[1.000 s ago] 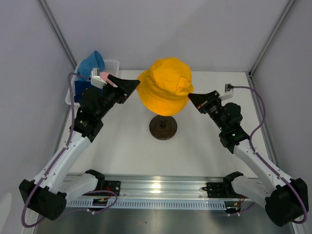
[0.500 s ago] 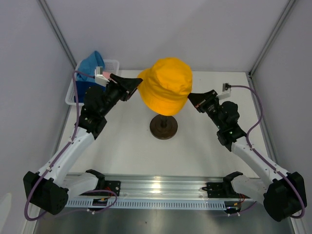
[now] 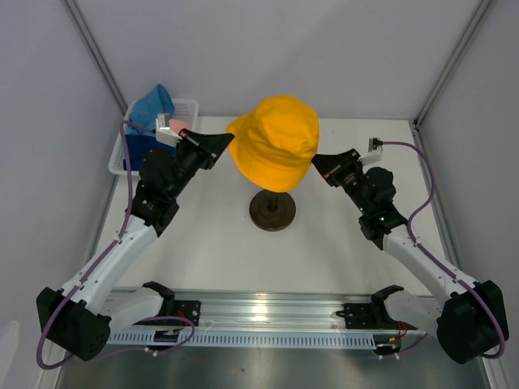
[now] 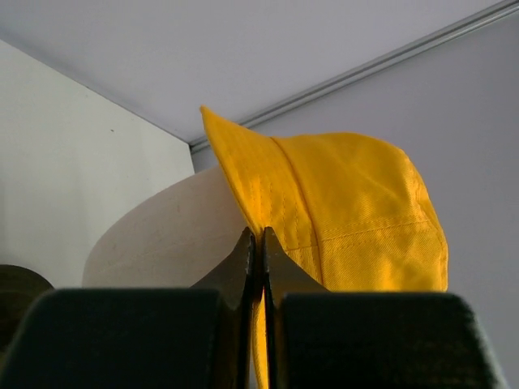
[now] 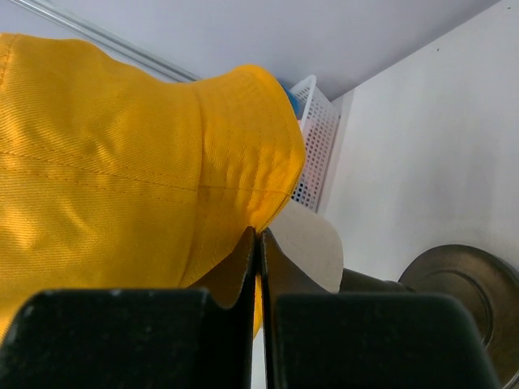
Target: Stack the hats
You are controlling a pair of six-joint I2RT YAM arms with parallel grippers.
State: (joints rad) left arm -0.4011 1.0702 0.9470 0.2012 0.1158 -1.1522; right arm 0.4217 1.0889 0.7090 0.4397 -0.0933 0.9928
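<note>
Jaws on both sides clamped on brim of yellow hat (image 3: pixel 276 142). Far left: white basket (image 3: pixel 191 104) holds light blue hat (image 3: pixel 152 105), pink hat (image 3: pixel 175 126), navy hat (image 3: pixel 132 151). Left gripper (image 3: pixel 229 138) pinches hat's left brim edge. Centre: hat draped over mannequin head (image 4: pixel 162 235), above dark round base (image 3: pixel 272 212). Right gripper (image 3: pixel 317 160) pinches right brim edge. Step, as judged: seating first hat on head. Next move likely needs even downward pull on both sides, then release. Uneven tug could skew hat.
</note>
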